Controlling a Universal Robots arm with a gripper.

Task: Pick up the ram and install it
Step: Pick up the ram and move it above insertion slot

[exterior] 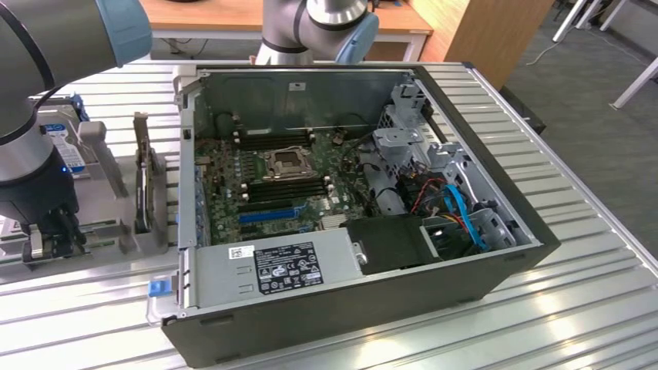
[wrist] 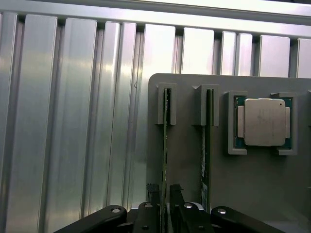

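As the grey arm [exterior: 31, 116] reaches down at the exterior view's left, the tool [wrist: 165, 190] sits low over the grey holder [wrist: 189, 179] on the slatted bench [exterior: 575, 308]. Wrist view now: the ram [wrist: 165, 136] stands on edge in its holder slot. The tool is astride it, jaws part-spread, with a black finger [wrist: 153, 191] on each face of the stick, close in but not visibly clamped. The ram is seated in the holder, not lifted. Just beside it a second stick [wrist: 206, 141] stands in the neighbouring slot, and past that a processor [wrist: 265, 122] lies flat in its pocket. Across to the exterior view's right, the open computer case [exterior: 494, 270] lies on its side with the motherboard [exterior: 221, 216] exposed. Long black slots [exterior: 273, 187] and a blue slot [exterior: 270, 213] run near the socket [exterior: 286, 163]. The power supply [exterior: 277, 266] sits along the near edge, and blue cables [exterior: 468, 220] bunch at the far right.
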